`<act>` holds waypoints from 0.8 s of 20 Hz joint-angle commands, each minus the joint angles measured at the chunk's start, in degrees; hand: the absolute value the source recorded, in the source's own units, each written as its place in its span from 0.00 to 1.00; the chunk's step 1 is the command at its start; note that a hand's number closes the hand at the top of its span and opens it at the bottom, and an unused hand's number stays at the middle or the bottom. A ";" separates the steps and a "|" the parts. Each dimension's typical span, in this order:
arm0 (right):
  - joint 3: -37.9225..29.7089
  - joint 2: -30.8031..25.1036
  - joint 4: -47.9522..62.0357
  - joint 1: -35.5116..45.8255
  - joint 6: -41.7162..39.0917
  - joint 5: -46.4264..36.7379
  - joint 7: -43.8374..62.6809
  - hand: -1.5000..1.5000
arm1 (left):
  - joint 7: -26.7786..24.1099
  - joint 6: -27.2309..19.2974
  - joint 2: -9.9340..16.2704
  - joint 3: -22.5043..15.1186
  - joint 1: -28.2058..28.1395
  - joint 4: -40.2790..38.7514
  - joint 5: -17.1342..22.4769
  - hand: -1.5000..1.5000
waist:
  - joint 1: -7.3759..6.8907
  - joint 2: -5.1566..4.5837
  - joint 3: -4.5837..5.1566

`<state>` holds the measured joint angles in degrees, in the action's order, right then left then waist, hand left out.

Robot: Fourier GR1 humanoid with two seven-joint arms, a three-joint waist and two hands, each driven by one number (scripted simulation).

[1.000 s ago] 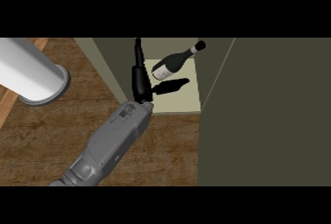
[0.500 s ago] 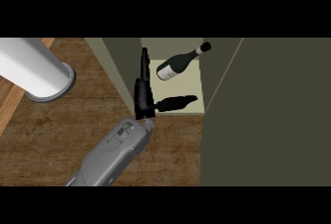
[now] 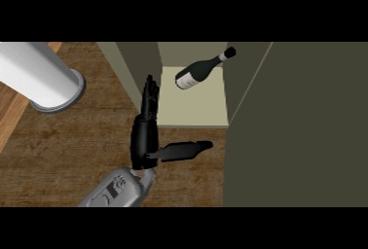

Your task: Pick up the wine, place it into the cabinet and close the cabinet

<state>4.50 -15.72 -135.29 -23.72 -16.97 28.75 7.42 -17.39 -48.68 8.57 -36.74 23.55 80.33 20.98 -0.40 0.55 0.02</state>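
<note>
The wine bottle [image 3: 194,74], dark with a white label, lies tilted on the pale floor of the open cabinet [image 3: 194,111], its neck pointing to the back right. My left hand [image 3: 144,138] is out in front of the cabinet, apart from the bottle. Its fingers are straight and reach along the cabinet's left wall, the thumb sticks out to the right, and it holds nothing. The cabinet door [image 3: 302,126] stands open as a large dark green panel on the right. My right hand does not show.
A big white cylinder [image 3: 39,73] stands at the upper left on the wooden counter [image 3: 64,146]. The cabinet's left wall [image 3: 140,68] is right beside my fingertips.
My left hand has drawn back toward me, out of the cabinet's opening. The bottle has stayed inside on the cabinet floor.
</note>
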 commanded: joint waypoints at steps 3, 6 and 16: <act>-2.85 -3.29 -10.92 -2.34 1.55 0.44 5.16 0.00 | 2.92 2.29 9.75 -0.76 -9.20 13.24 -1.04 0.00 | 0.25 -0.10 0.02; -0.75 -2.54 -9.70 -1.96 1.21 -2.24 3.99 0.00 | 1.67 4.27 13.31 0.72 -16.19 20.35 0.37 0.00 | 0.11 -0.14 0.03; 1.79 -9.79 -8.53 -3.79 -9.47 -3.88 2.78 1.00 | -2.85 18.95 22.09 3.91 -28.02 31.26 7.36 1.00 | 0.55 -0.15 0.09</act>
<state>5.08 -23.03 -135.28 -24.25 -23.54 27.64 8.25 -17.92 -35.46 27.50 -35.11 0.27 108.43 24.73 -0.09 0.37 0.07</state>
